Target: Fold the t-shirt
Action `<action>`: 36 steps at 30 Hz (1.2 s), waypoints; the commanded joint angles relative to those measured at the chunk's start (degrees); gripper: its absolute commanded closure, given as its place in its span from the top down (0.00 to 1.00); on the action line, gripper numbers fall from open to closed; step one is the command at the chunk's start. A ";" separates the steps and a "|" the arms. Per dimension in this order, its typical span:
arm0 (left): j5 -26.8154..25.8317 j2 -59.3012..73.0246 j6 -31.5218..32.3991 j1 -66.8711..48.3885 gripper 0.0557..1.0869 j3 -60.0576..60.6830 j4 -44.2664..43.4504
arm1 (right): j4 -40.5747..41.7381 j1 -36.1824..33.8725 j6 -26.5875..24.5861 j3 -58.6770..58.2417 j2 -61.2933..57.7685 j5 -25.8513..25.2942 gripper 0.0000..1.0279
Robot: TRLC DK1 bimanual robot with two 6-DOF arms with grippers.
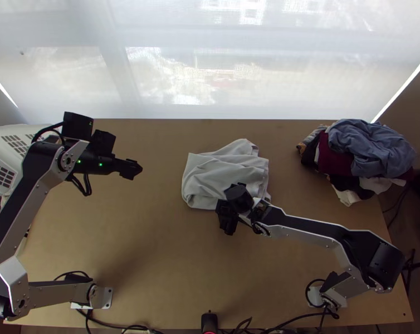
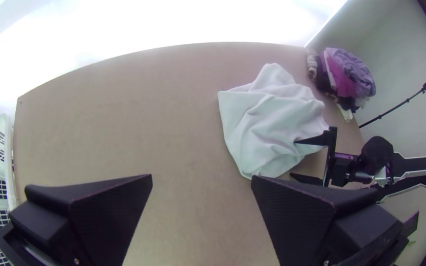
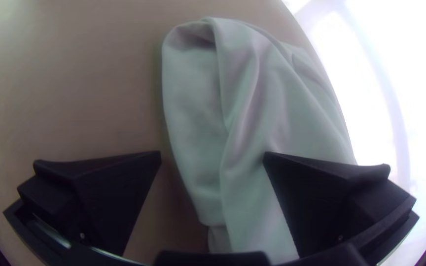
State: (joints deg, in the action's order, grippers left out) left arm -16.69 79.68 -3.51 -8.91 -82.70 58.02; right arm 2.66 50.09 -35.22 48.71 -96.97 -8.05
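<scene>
With the left hand (image 2: 202,176) and right hand (image 3: 212,152) spread, the t-shirt (image 1: 213,175) lies bunched, its neat folding seemingly all ahead.

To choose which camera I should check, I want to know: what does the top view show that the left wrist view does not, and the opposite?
Top view: the left base, the right base and the cables near them. Left wrist view: the wide gap between the fingers of the left gripper. Both: the grippers, T-shirt, pile, basket and table.
</scene>
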 commanded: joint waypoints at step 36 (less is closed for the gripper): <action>-0.01 -1.28 0.08 0.64 0.95 -0.71 1.75 | -11.97 -14.67 10.35 21.96 4.86 -1.97 0.03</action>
State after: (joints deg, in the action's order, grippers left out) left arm -16.69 78.11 -3.64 -8.16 -82.76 59.88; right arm -6.85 38.02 -26.13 66.61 -98.30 -10.92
